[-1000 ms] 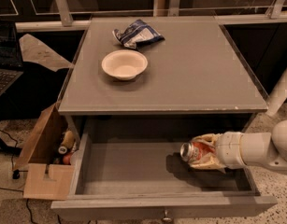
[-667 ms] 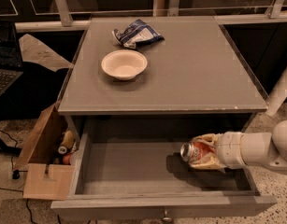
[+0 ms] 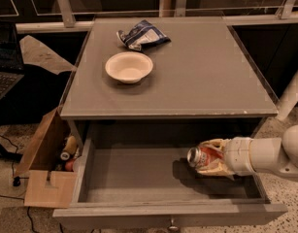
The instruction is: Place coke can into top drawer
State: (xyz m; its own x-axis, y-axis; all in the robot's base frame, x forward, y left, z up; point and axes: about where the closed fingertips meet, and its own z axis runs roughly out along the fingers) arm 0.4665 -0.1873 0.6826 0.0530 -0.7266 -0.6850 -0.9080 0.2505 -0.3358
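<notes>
Gripper [image 3: 210, 158] reaches in from the right, fingers opening around the can [image 3: 203, 156], sideways over the right side of the open drawer [image 3: 139, 171].

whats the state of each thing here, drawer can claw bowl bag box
top drawer: pulled open
coke can: on its side, being released, over the drawer's right part
claw: opening around the can, reaching in from the right
bowl: upright, empty, on the tabletop
snack bag: crumpled, lying behind the bowl
cardboard box: open, a few items inside, left of the drawer
</notes>
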